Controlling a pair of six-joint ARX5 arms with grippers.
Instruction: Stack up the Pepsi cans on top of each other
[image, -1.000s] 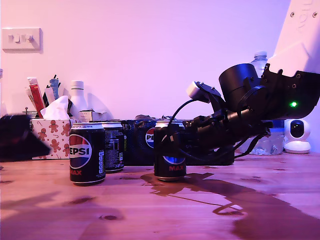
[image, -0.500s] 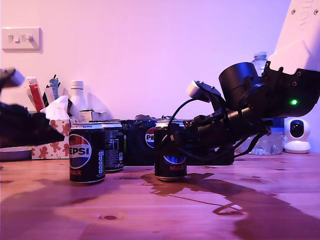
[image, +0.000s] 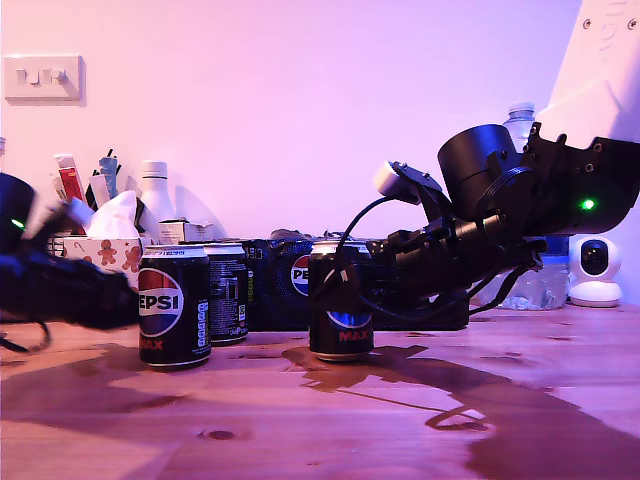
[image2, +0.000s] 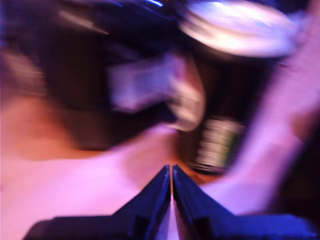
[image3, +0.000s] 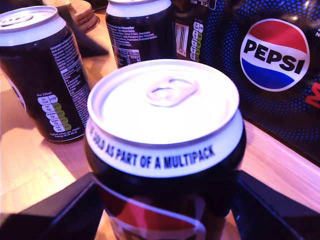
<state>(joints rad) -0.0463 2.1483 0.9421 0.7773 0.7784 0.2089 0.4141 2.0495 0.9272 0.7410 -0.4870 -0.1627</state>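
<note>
The table (image: 420, 430) runs the width of the room, and along the wall behind sits the multipack (image: 285, 285), wide and black. The biggest moving thing is the arm reaching in from the exterior view's right; my second gripper (image: 340, 290) has its jaws spread either side of the middle can (image: 340, 305), hugging its body just below the rim, though I cannot tell whether they press or merely bracket it. That can stands upright on the wood, long axis vertical, tab facing up. Toward the exterior view's left stands the front can (image: 174, 306), logo forward, with the back can (image: 228, 292) just behind it, both upright and untouched. My first gripper (image2: 171, 172) shows its jaws closed to a thin seam, holding nothing, and everything beyond them is a blur. Judging by this, the held can would go straight up and then across toward the front can, which lies well apart from it.
</note>
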